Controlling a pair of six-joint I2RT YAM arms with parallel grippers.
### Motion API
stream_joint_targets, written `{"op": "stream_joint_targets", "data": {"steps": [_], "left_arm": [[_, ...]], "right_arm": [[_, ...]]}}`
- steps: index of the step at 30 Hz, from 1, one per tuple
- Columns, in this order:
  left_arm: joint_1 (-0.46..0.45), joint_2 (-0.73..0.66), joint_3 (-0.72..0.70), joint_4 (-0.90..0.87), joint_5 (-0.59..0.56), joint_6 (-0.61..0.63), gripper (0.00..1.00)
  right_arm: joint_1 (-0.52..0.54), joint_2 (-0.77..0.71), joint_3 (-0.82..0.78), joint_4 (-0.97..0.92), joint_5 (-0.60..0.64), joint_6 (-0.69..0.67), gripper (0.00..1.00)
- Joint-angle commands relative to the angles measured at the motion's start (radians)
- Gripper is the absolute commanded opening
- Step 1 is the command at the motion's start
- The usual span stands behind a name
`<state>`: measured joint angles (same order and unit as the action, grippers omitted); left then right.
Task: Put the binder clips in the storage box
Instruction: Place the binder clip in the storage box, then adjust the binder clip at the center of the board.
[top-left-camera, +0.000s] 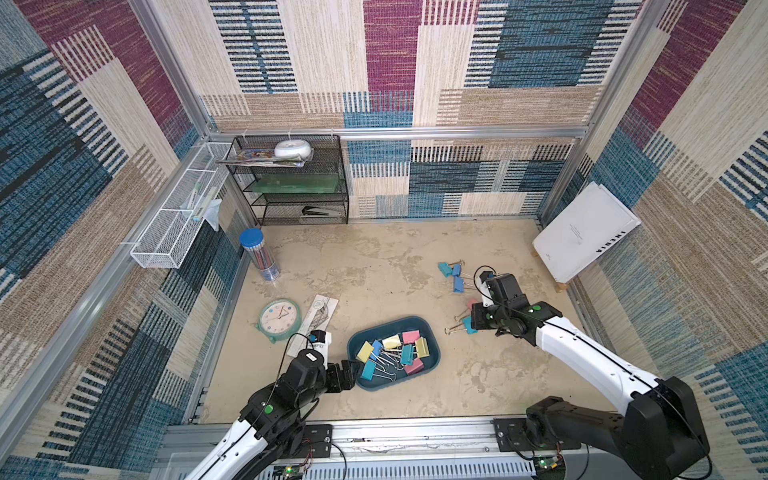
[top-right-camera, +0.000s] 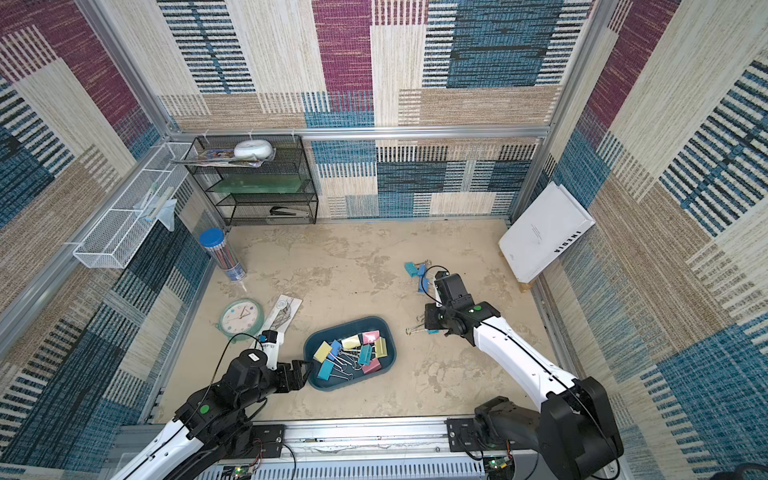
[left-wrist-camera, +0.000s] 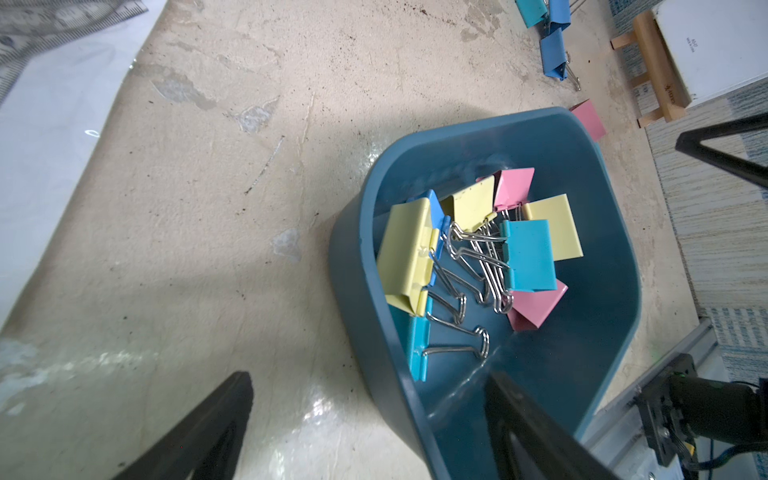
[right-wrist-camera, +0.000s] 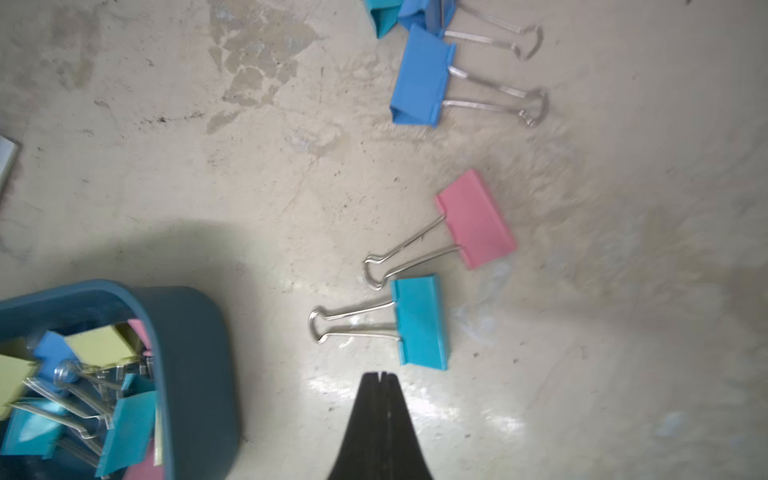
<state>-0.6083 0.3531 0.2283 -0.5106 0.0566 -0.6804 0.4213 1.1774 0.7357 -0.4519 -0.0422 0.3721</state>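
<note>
The dark teal storage box (top-left-camera: 399, 322) (top-right-camera: 353, 322) sits near the table's front, with several pastel binder clips (top-left-camera: 395, 351) (left-wrist-camera: 478, 249) piled inside. My left gripper (top-left-camera: 351, 370) (left-wrist-camera: 370, 374) is open and straddles the box's wall (left-wrist-camera: 357, 266), one finger inside and one outside. To the right of the box, a teal clip (right-wrist-camera: 419, 322) (top-left-camera: 469, 325) and a pink clip (right-wrist-camera: 476, 218) lie on the table. My right gripper (right-wrist-camera: 380, 376) (top-left-camera: 473, 320) hovers just short of the teal clip, shut and empty. Farther back lie three more blue and teal clips (top-left-camera: 457, 284) (right-wrist-camera: 422, 77).
A round clock (top-left-camera: 279, 319) and a ruler on paper (top-left-camera: 316, 320) lie left of the box. A pencil tube (top-left-camera: 259, 253), a black mesh rack (top-left-camera: 291, 178) and a white mesh basket (top-left-camera: 178, 216) stand at back left. A white book (top-left-camera: 586, 230) leans at right.
</note>
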Motion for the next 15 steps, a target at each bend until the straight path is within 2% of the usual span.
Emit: {"op": "stream_joint_targets", "data": {"steps": [1,9,15], "left_arm": [[0.002,0.001,-0.002,0.006,0.015,0.007,0.91],[0.001,-0.009,-0.004,0.001,0.009,0.007,0.91],[0.001,-0.009,-0.003,0.001,0.008,0.005,0.91]], "right_arm": [[0.007,0.014,-0.033,0.022,-0.168,0.036,0.0],[0.133,0.125,-0.117,0.102,-0.156,0.109,0.0],[0.157,0.245,-0.072,0.13,-0.086,0.115,0.0]]}}
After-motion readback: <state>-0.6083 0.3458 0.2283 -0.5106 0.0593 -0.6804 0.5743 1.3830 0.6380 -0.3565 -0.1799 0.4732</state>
